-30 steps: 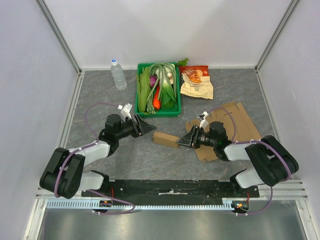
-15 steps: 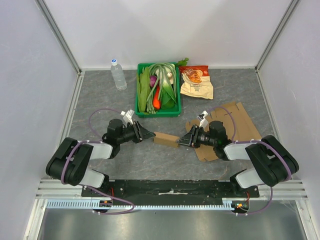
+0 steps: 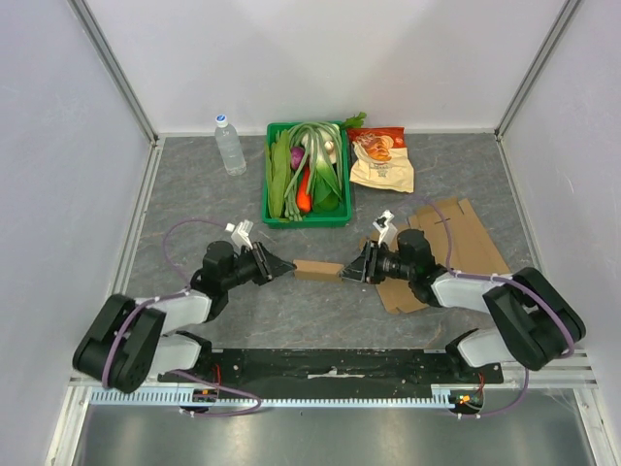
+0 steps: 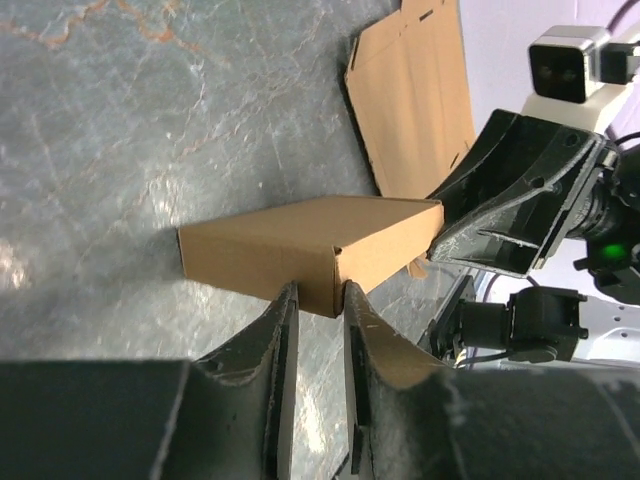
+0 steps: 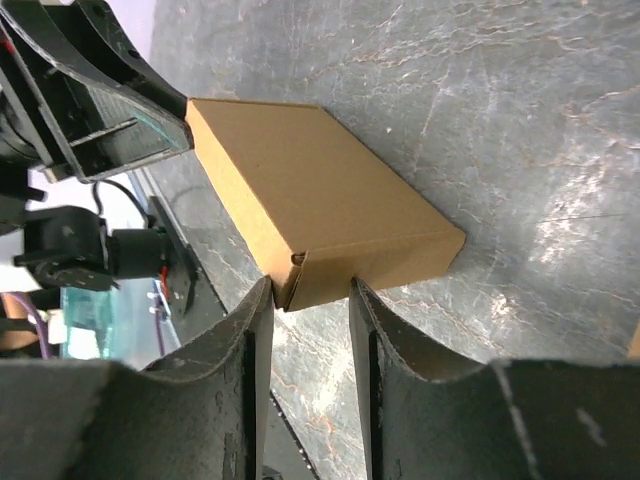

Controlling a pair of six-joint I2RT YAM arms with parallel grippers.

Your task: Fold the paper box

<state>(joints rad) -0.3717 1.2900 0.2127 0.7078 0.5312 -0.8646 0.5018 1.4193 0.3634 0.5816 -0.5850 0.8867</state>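
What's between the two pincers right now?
Only the folded paper box, one end at the left pincer, the other at the right pincer; the top view shows it.

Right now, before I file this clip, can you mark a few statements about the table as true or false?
1. The box lies on the table between the left gripper and the right gripper. True.
2. The water bottle lies on its side. False: it stands upright, left of the green basket.
3. The green basket holds vegetables. True.
4. The flat cardboard sheet lies on the left half of the table. False: it lies on the right half, partly under the right arm.
5. The right gripper grips one end of the box. True.
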